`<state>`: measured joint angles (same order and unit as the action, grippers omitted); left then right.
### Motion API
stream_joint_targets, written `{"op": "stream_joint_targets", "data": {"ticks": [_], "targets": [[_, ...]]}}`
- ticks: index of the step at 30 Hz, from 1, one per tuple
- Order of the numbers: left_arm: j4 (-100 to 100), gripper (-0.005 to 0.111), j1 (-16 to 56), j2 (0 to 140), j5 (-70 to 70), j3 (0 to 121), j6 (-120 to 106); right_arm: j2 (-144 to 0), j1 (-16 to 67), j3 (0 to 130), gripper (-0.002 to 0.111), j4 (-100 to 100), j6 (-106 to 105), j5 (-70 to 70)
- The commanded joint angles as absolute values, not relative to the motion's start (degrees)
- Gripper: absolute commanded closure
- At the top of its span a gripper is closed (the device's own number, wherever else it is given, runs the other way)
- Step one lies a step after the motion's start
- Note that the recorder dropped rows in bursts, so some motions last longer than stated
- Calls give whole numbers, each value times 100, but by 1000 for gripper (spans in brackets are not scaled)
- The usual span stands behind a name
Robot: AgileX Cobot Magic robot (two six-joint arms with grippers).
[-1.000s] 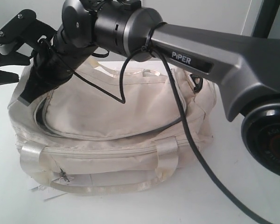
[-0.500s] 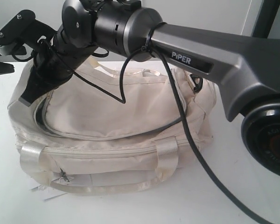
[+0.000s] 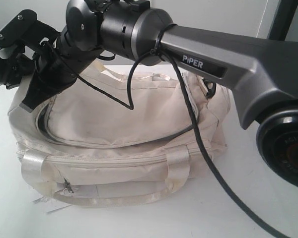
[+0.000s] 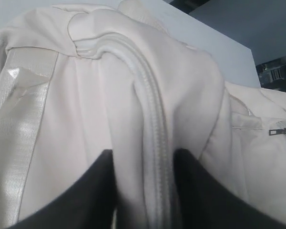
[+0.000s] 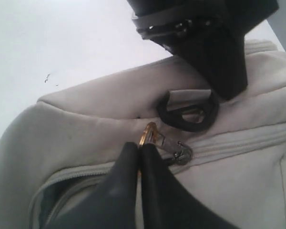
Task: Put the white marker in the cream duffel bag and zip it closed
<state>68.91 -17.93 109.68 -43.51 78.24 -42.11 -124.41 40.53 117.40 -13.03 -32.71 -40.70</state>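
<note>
The cream duffel bag lies on the white table, its curved top zipper gaping at the left end. My right gripper reaches across to that end and is shut on the gold charm, right beside the zipper slider and a black D-ring. At the bag's left end my left gripper is shut on a raised fold of the bag carrying the zipper seam; in the exterior view it sits at the far left. The white marker is hidden.
The right arm spans the bag, and its black cable drapes over the top. A shiny strap handle and a front pocket zip pull face the camera. A white paper tag pokes out underneath.
My left gripper has moved only a little at the bag's left end. The bag has barely shifted and about as much of the paper tag shows. The right arm has barely moved.
</note>
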Motion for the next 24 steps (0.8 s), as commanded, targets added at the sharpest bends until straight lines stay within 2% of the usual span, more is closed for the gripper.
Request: {"op": "stream_joint_targets", "data": {"ticks": [1, 2, 24], "targets": [[6936, 100, -1769, 10956, -4245, 7867, -4247, -12421, 4055, 11757, 108, -1345, -3334, -4027], [6936, 107, -1769, 10956, -4222, 7867, -4247, -12421, 4055, 11757, 108, -1359, -3334, -4028], [7026, 107, -1769, 10956, -4293, 7867, -4181, -12345, 4219, 11757, 108, -1833, -3322, -4616]]}}
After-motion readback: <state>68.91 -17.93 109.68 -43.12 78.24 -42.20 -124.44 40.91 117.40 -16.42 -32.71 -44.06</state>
